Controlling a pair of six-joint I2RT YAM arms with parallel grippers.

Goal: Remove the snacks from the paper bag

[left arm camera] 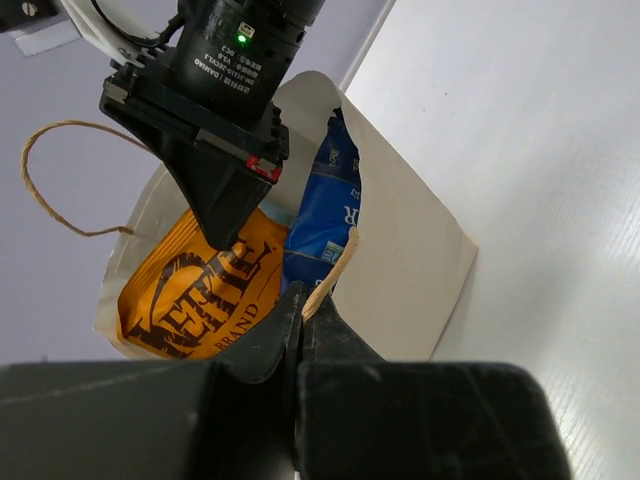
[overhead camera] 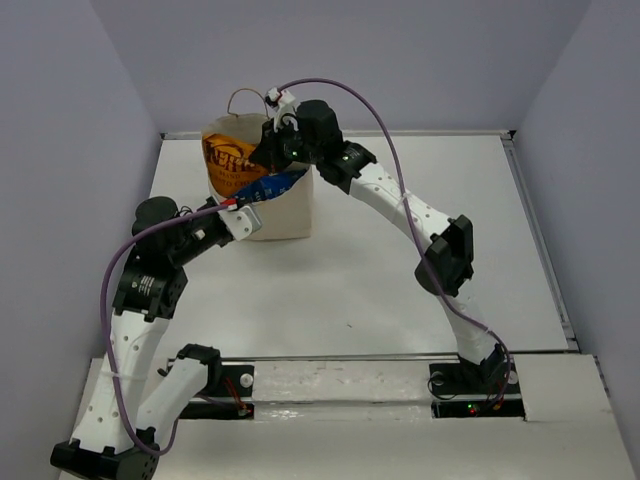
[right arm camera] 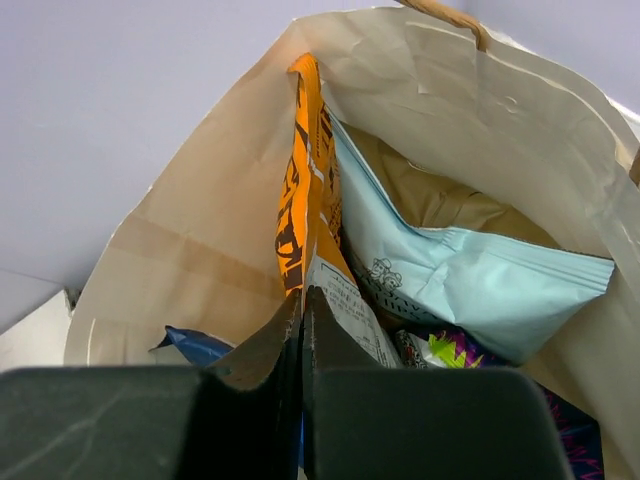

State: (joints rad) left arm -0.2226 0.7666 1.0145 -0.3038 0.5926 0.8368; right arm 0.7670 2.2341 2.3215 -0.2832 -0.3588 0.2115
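Pinching the paper bag (overhead camera: 285, 215) by its near rim, the left gripper (left arm camera: 300, 300) steadies it on the desk (overhead camera: 400, 290). Beyond, the right gripper (right arm camera: 302, 300) reaches inside, clamped on the orange chip bag (right arm camera: 298, 190). The dark blue bag (left arm camera: 325, 210) and light teal packet (right arm camera: 470, 280) sit inside too; no snack looks removed yet.

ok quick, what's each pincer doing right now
left pincer: closed on the bag rim
right pincer: closed on the orange chip bag
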